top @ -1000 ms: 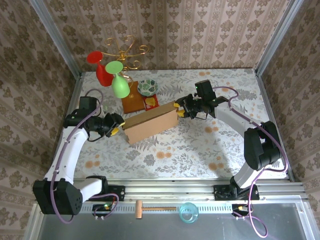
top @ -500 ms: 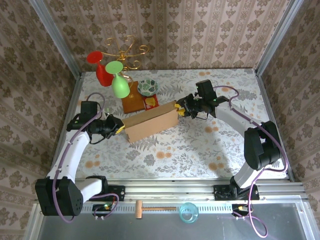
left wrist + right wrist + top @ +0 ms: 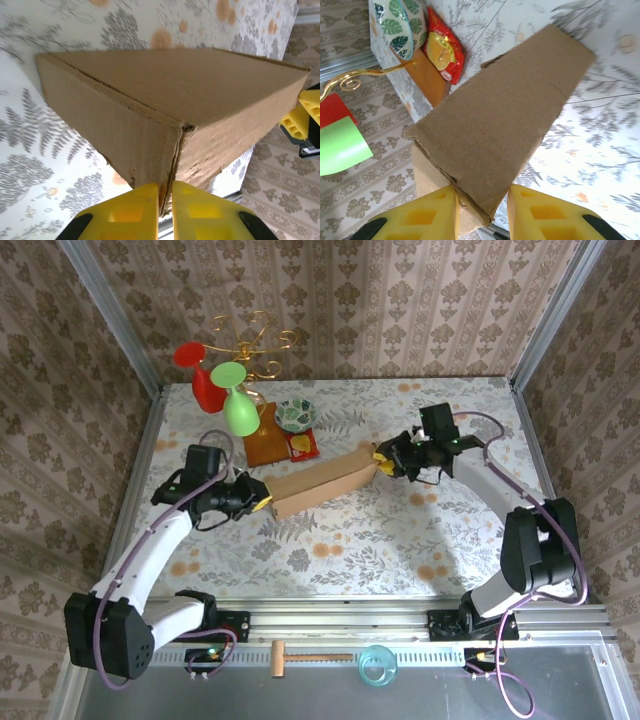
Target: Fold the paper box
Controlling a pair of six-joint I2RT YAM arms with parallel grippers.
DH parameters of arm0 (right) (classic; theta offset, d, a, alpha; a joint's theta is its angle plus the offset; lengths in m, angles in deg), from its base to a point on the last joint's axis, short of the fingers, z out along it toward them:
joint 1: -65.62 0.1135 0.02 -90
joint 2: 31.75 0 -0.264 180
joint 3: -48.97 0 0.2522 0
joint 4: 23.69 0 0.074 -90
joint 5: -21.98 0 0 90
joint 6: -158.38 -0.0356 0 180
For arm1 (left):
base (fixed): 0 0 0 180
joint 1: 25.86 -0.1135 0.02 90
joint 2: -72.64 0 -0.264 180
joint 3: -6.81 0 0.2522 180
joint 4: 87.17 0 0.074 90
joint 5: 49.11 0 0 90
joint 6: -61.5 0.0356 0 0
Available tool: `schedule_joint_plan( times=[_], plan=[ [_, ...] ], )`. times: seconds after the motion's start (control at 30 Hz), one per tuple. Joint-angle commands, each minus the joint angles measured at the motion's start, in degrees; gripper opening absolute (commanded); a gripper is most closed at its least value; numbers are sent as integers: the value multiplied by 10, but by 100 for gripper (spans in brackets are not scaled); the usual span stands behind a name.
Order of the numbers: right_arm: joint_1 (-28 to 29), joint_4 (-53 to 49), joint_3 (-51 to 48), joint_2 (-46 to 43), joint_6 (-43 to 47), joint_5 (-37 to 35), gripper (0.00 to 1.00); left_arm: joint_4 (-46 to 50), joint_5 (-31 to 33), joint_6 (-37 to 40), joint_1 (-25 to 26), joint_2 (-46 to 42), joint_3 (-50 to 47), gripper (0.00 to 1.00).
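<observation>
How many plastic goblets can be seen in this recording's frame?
2. A red goblet and a green goblet sit side by side at the gold wire stand, far left; the green one is nearer the arms. None appears hidden.

One high view, two wrist close-ups.
My top camera looks down from behind the table's (image 3: pixel 380 540) near edge; my wrist cameras peer closely along the paper box (image 3: pixel 322 482) from opposite ends, sharing it.

brown cardboard paper box (image 3: pixel 322 481), closed, tilted, mid-table
</observation>
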Motion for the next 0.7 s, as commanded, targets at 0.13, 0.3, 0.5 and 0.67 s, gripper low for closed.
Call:
schedule_joint_plan(
  times=[0.13,0.3,0.5,0.67],
  plan=[
    [-57,-178,-52,-80,86,-111,37,4,46,-46,67,7,-20,17],
    [-57,-221,-68,-155,76,-199,46,11,65,-48,74,-11,-15,29],
    [-57,-273,-26,-214,96,-319,62,73,127,-14,42,-63,41,49],
    [-57,-232,-1,-263,170,-410,100,97,201,6,-69,-171,42,100]
  ],
)
